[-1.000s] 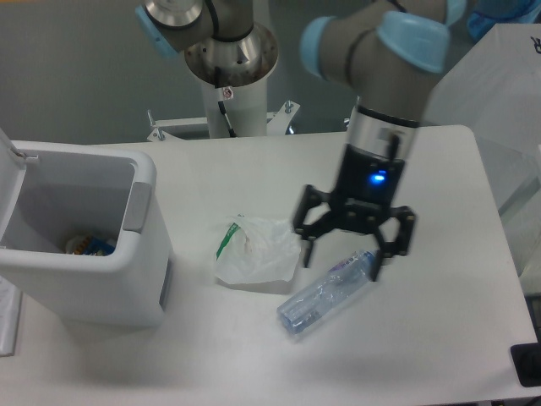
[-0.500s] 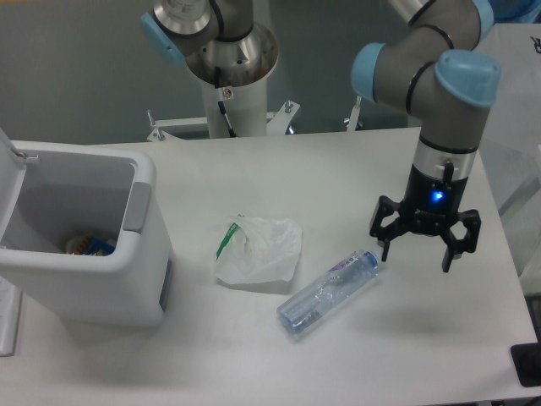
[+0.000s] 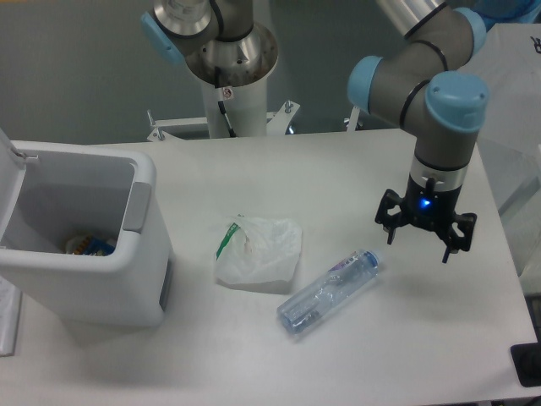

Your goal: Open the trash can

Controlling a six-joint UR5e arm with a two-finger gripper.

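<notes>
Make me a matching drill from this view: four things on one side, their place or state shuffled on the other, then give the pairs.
Things:
1. trash can
2. plastic bag
3. clear bottle
4. gripper

Place or state:
A. lying on its side on the table, right of the bag
B. open, above the right part of the table, holding nothing
C. at the left edge, lid swung up, inside showing
D. crumpled on the table between the bin and the bottle

Pairs: 1-C, 2-D, 3-A, 4-B
</notes>
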